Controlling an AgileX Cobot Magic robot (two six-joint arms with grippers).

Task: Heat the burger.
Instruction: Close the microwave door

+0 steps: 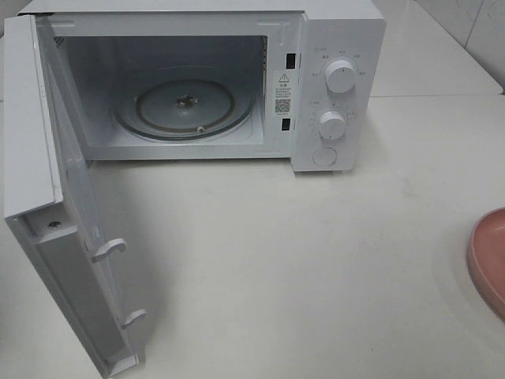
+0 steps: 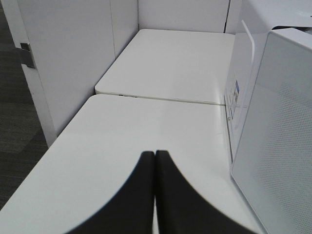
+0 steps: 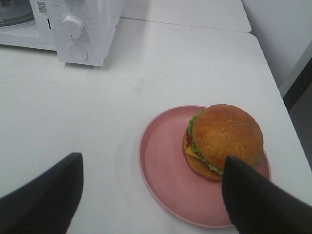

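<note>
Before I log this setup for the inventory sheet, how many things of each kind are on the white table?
White microwave oven with its door open: 1
Round pink plate: 1
Burger with golden-brown bun, green lettuce and yellow cheese, sitting on the plate: 1
Total: 3

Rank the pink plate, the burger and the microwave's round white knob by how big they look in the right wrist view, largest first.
1. Pink plate, the widest thing of the three.
2. Burger, sitting on the plate and covering less than half of it.
3. Knob, smallest as seen, though it lies farther from the camera, so its true size against the burger is unsure.
</note>
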